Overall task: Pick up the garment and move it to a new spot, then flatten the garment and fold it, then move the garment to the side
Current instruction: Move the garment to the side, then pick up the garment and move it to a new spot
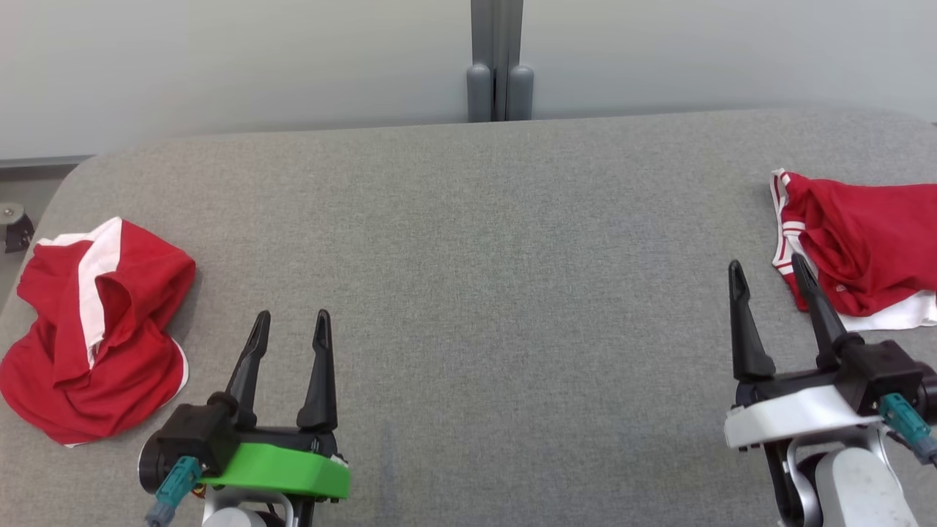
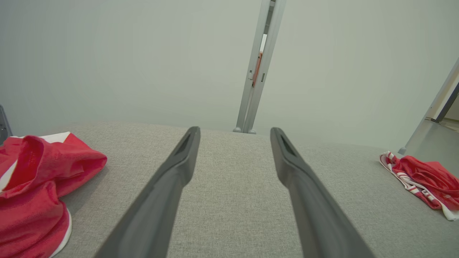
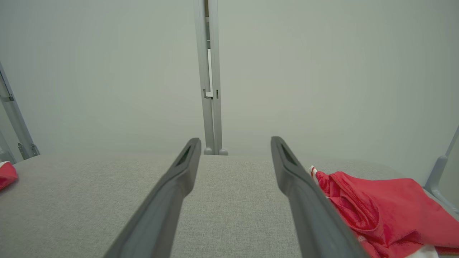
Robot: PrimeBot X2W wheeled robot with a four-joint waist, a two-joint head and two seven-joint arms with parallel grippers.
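1. Table (image 1: 468, 256): grey woven cloth top with rounded far corners. It bears both garments.

2. Wall (image 1: 219, 66): pale and plain, behind the table's far edge.

3. Left garment (image 1: 95, 337): red with a white band, crumpled in a heap at the table's left end, near the front edge. Its long axis runs near-to-far, the top leaning slightly right in the head view. The white band follows that axis, and a white hem shows at the near right side.

4. Right garment (image 1: 864, 249): red, bunched at the table's right end and cut off by the head view's edge, so its full long axis cannot be told. A red-and-white striped edge faces the table's middle, with white cloth along the near side.

5. Left gripper (image 1: 291, 322): green-collared, above bare cloth just right of the left garment. Fingers spread wide, pointing to the far edge, holding nothing.

6. Right gripper (image 1: 765, 267): white-collared, fingers spread wide and empty. The outer finger stands just beside the striped edge; contact cannot be told.

7. Post (image 1: 498, 66): a grey upright at the middle of the far edge.
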